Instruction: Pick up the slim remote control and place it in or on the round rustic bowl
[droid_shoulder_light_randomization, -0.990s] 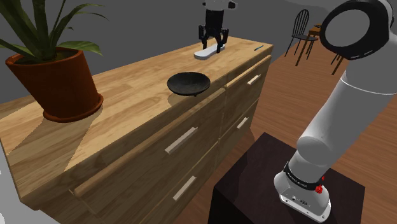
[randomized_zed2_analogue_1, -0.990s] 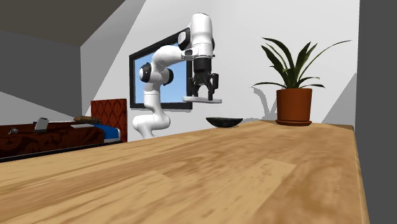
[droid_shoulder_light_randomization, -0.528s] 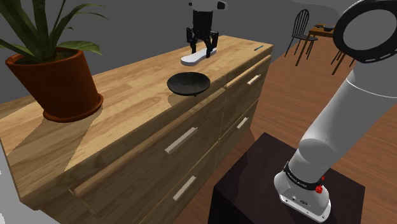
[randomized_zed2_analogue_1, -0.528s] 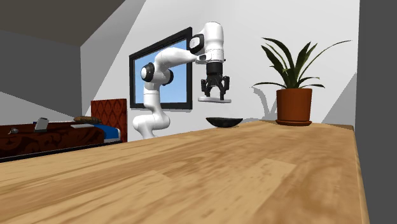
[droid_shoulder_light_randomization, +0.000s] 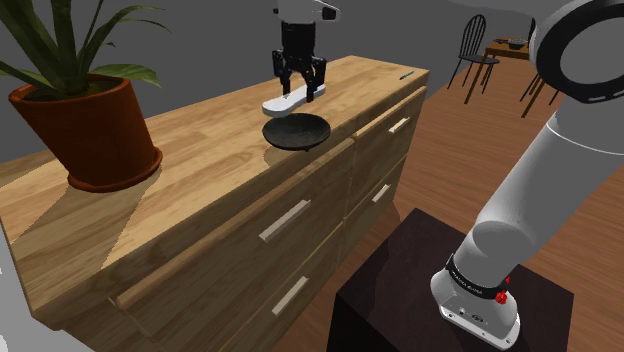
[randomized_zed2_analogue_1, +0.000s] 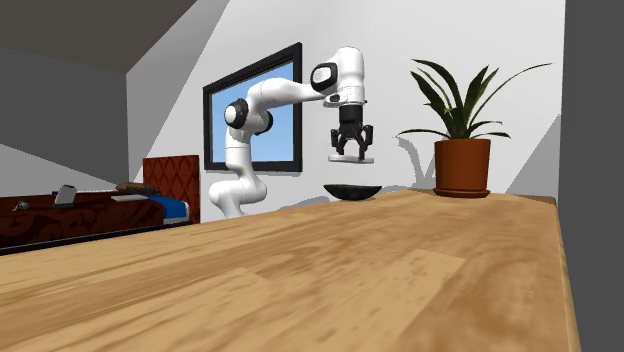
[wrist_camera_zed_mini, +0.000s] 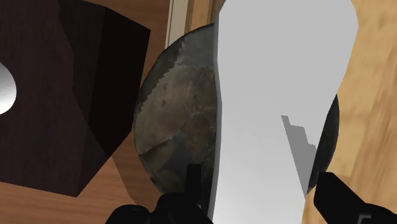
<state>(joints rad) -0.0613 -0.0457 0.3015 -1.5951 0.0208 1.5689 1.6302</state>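
A: Where do we have the slim, plain white remote control (droid_shoulder_light_randomization: 282, 103)?
B: Clasped across its width in our all-black two-finger gripper (droid_shoulder_light_randomization: 298, 90), in the air just above the round, dark, mottled bowl (droid_shoulder_light_randomization: 297, 132).
A: And its long axis?
B: It lies across the bowl, seemingly overhanging the rim, so we'd lower straight down and rest it on the bowl

Wrist view: remote (wrist_camera_zed_mini: 280, 83) hides bowl (wrist_camera_zed_mini: 178, 114) middle; remote ends cut off at edges.
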